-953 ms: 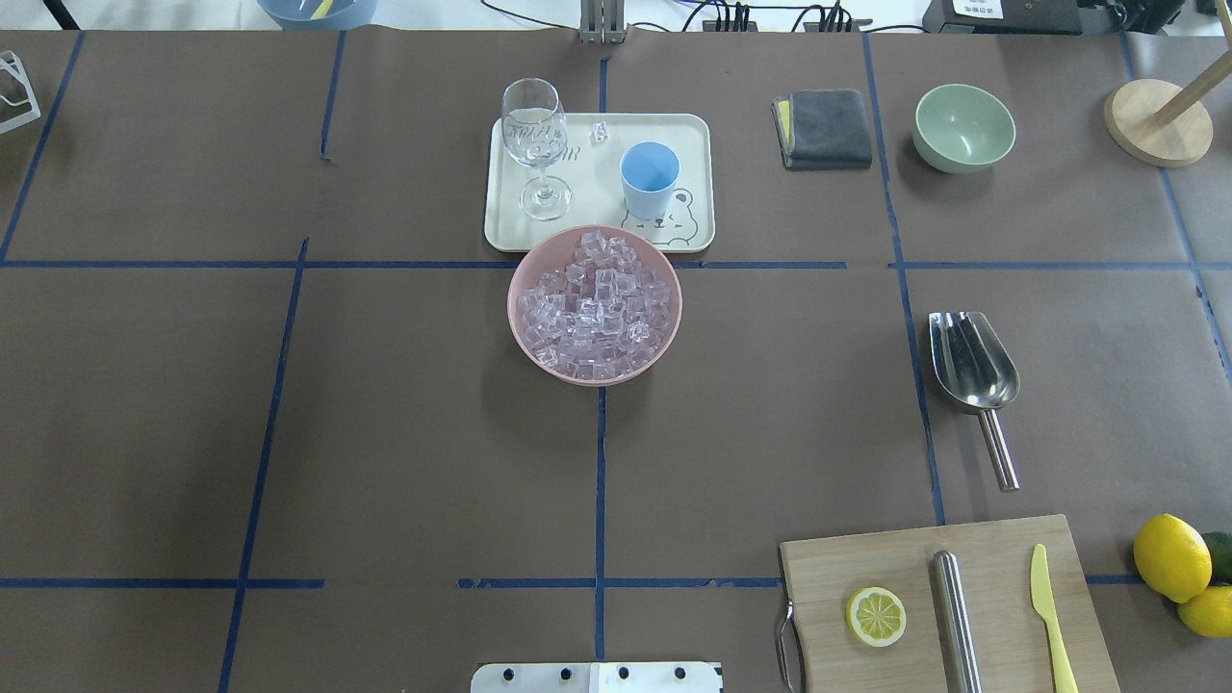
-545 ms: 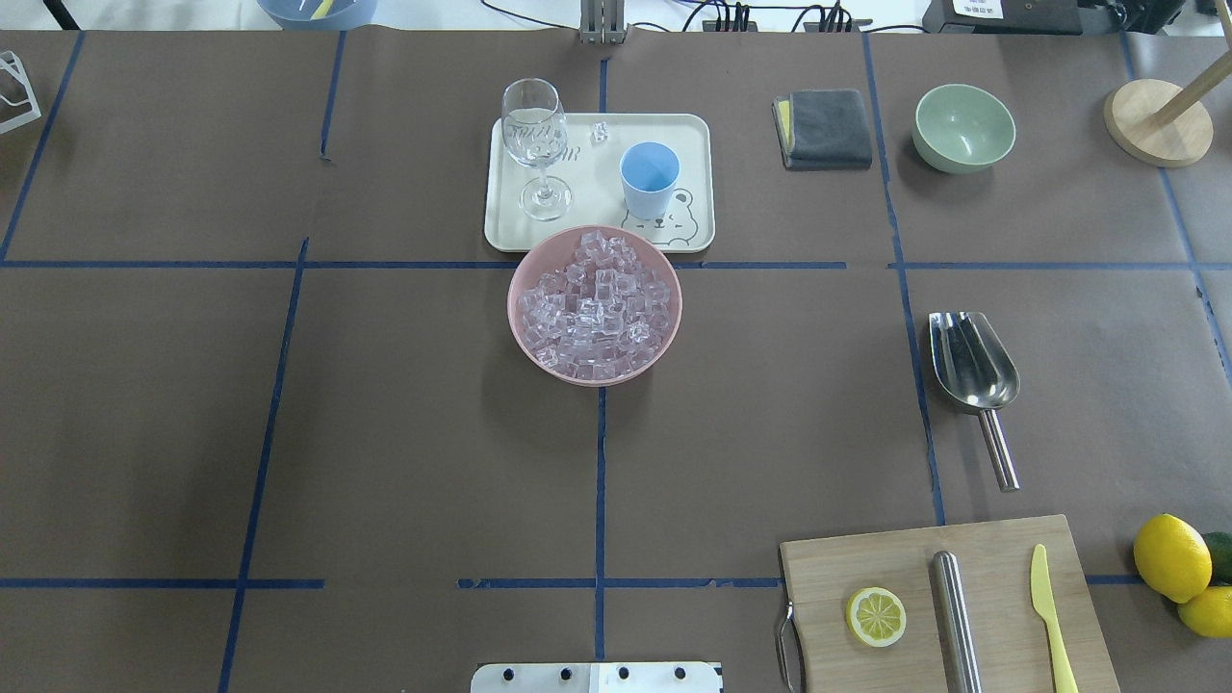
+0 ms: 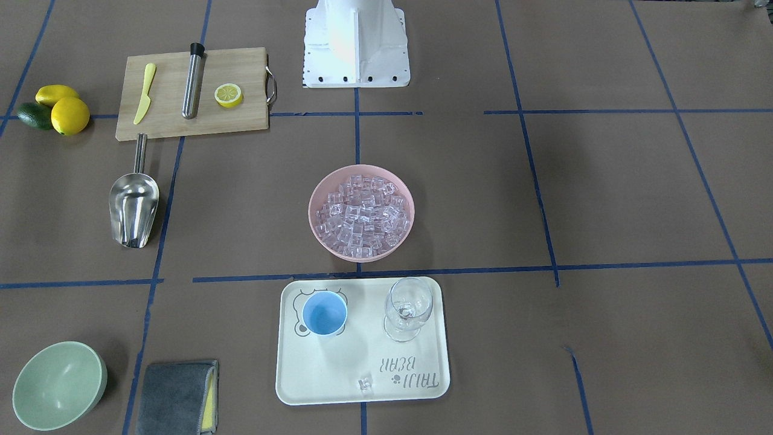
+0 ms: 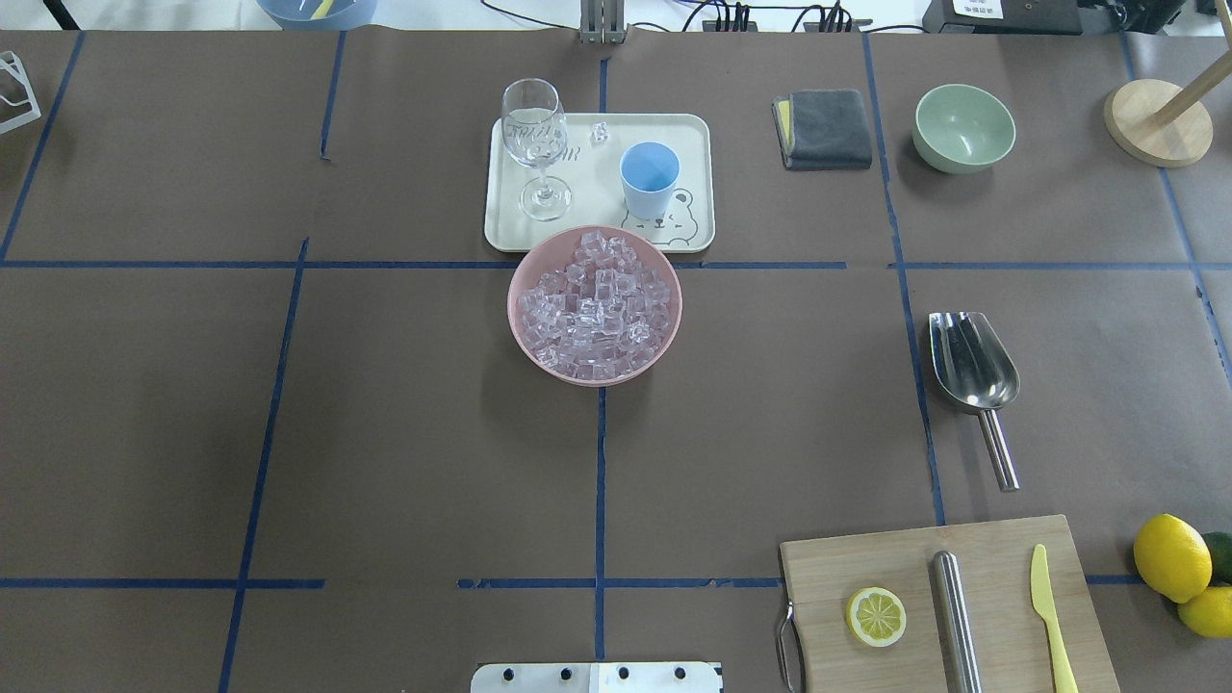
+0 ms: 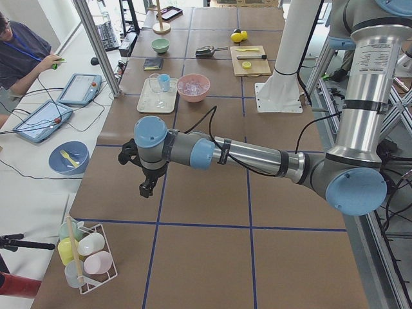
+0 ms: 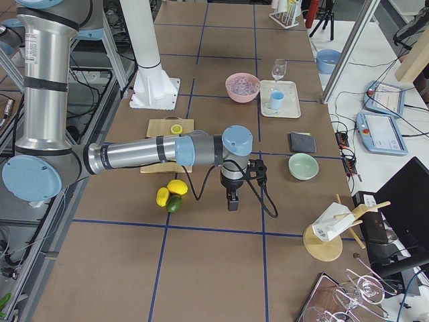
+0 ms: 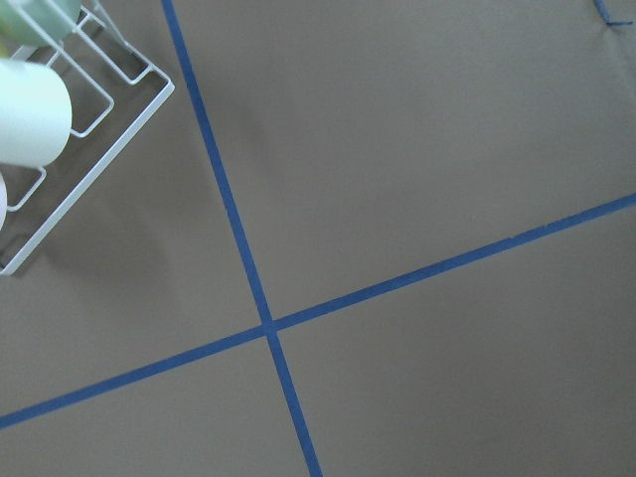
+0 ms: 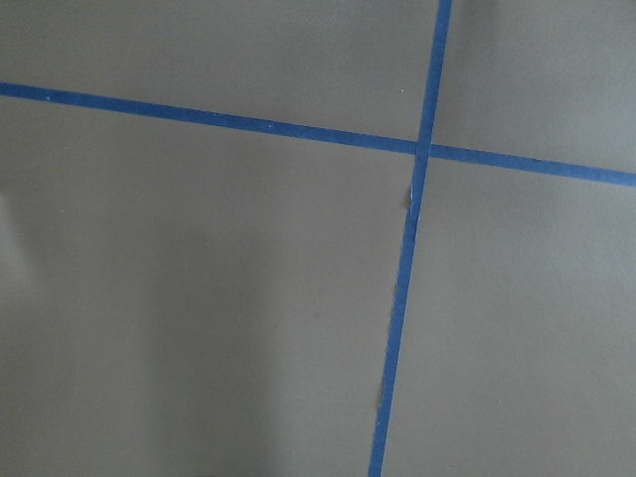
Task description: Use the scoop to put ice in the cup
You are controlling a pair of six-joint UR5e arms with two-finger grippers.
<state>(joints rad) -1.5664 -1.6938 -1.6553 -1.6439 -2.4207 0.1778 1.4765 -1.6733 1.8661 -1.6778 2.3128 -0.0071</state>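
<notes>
Hanging point-down over bare brown table near its left end, the left gripper (image 5: 147, 188) sits close to a white wire rack (image 5: 87, 257). It shows only in the side view, so I cannot tell whether its jaws are open or closed. The right gripper (image 6: 232, 200) hangs the same way near the right end, beside the lemons (image 6: 173, 190), and its jaw state cannot be told either. Both wrist views show only paper and blue tape, apart from the rack in the left one. The task looks unstarted. The scoop (image 4: 972, 364) lies flat and untouched on the right arm's side, its handle toward the robot, just beyond the cutting board (image 4: 837, 563). The right gripper is likely the nearer one, but it is well apart from the scoop. The ice (image 4: 597, 308) fills the pink bowl (image 4: 521, 337) at centre, with one stray cube (image 4: 600, 133) on the tray (image 4: 695, 125). The cup (image 4: 649, 179) stands upright on that tray beside the wine glass (image 4: 532, 135) and looks empty. Left to do: grasp the scoop, dig into the ice, pour it into the cup.
</notes>
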